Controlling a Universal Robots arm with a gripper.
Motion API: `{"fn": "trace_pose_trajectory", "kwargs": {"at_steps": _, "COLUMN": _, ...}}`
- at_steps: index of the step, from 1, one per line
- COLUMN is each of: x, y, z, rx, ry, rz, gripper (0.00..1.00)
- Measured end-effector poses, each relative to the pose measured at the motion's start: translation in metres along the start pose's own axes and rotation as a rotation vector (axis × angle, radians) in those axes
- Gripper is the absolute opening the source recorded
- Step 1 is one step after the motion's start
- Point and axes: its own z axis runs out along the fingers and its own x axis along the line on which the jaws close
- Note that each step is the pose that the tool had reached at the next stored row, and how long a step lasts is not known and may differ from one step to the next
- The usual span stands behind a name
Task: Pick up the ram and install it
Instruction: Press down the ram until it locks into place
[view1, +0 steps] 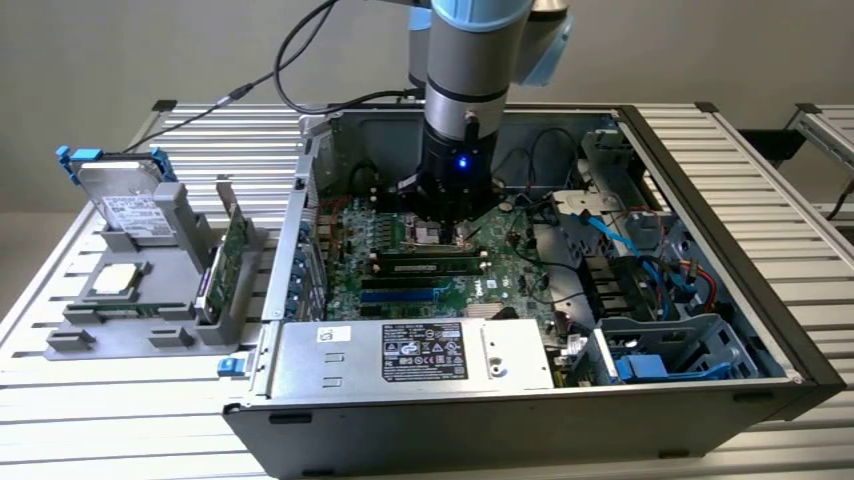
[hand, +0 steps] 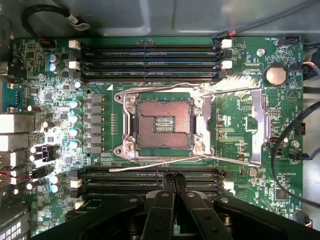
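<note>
At front of case, white-labelled power supply (view1: 414, 357), print unreadable. Beyond, ram (view1: 427, 266) seated in motherboard (view1: 507, 270) slot. Above it, gripper (hand: 174, 181), fingers (hand: 165, 200) pressed together, empty. Farther off in wrist view, open processor socket (hand: 163, 123); "FAN_MEM" legible near a board corner.

Tool (hand: 174, 181) over mobo (hand: 240, 107) in case (view1: 747, 300)

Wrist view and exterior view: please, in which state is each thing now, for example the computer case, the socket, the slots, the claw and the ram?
Computer case: open, side cover off.
Processor socket: empty, pins bare.
Upper memory slots: empty.
Claw: shut, holding nothing, over the lower memory slots.
Ram: looks seated in a slot, right by the claw.
Processor chip: lying flat on the grey tray.
</note>
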Motion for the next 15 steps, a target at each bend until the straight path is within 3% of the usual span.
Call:
{"fn": "trace_pose_trajectory", "kwargs": {"at_steps": 2, "x": 0.001, "y": -0.0001, "z": -0.0007, "rx": 0.0014, "ry": 0.0001, "rz": 0.0, "gripper": 0.1}}
{"fn": "trace_pose_trajectory", "kwargs": {"at_steps": 6, "x": 0.015, "y": -0.0042, "z": -0.0012, "rx": 0.0026, "ry": 0.0, "rz": 0.0, "gripper": 0.1}}
{"fn": "trace_pose_trajectory", "kwargs": {"at_steps": 10, "x": 0.016, "y": -0.0169, "z": -0.0034, "rx": 0.0029, "ry": 0.0036, "rz": 0.0, "gripper": 0.1}}
{"fn": "trace_pose_trajectory", "kwargs": {"at_steps": 15, "x": 0.016, "y": -0.0252, "z": -0.0073, "rx": 0.0031, "ry": 0.0051, "rz": 0.0, "gripper": 0.1}}
